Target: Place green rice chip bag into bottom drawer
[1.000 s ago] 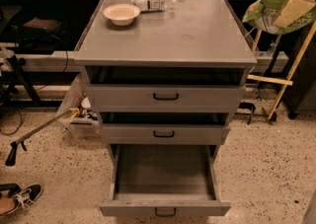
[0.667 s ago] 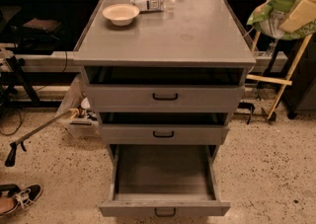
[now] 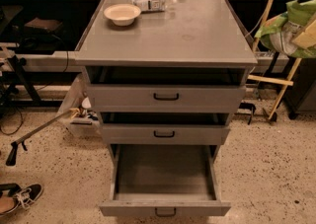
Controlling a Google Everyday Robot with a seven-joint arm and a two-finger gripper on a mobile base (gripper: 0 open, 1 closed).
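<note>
Right of the cabinet (image 3: 187, 35), the gripper (image 3: 302, 38) clamps the green rice chip bag (image 3: 277, 26).

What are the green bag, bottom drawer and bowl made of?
The green rice chip bag, in the gripper at the right edge: crinkly shiny plastic film, probably. The bottom drawer: matte grey sheet metal, with thin flat walls. The bowl: pale, smooth, maybe paper or plastic.

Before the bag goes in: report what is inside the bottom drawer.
The grey metal bottom drawer shows only its bare floor; its rear hides under the grey middle drawer. The tool holds the crinkled green rice chip bag at the right edge.
</note>
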